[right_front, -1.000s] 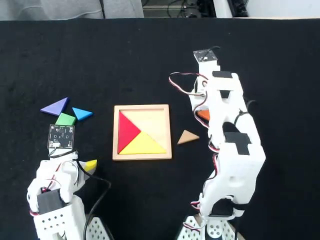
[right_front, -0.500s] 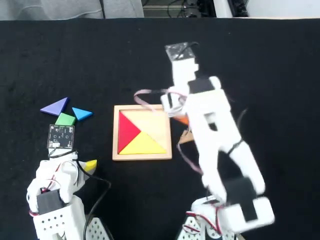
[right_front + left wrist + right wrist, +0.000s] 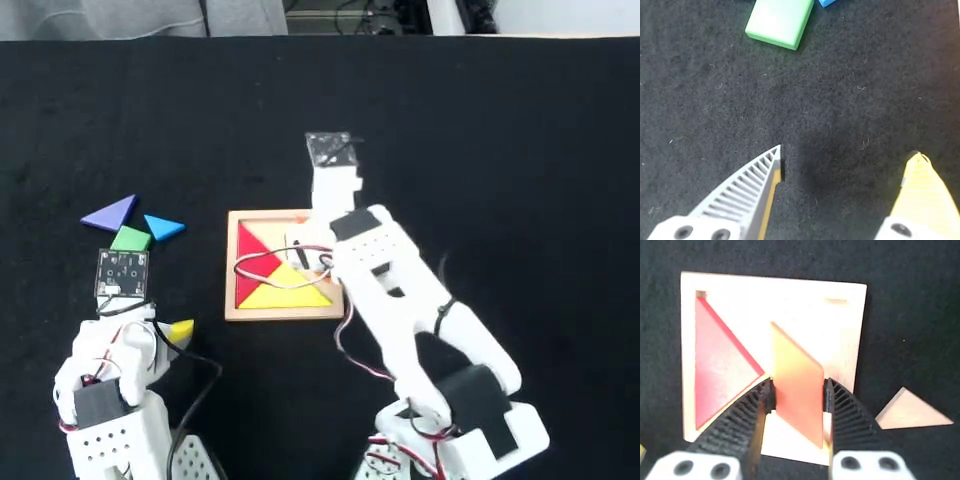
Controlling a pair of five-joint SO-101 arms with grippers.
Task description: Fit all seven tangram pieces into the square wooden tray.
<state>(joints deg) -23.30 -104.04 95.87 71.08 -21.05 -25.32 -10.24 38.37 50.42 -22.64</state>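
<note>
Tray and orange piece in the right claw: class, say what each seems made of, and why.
The tray looks like pale unfinished wood: matt, light, unpainted rim and floor. The orange piece is probably painted wood, smooth with a soft sheen; plastic cannot be ruled out.

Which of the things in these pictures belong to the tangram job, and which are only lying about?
Belong: wooden tray; red triangle and yellow triangle inside it; orange parallelogram in the right gripper; tan triangle, purple triangle, blue triangle, green square on the table.
Lying about: grey cloth and cables beyond the table's far edge.
</note>
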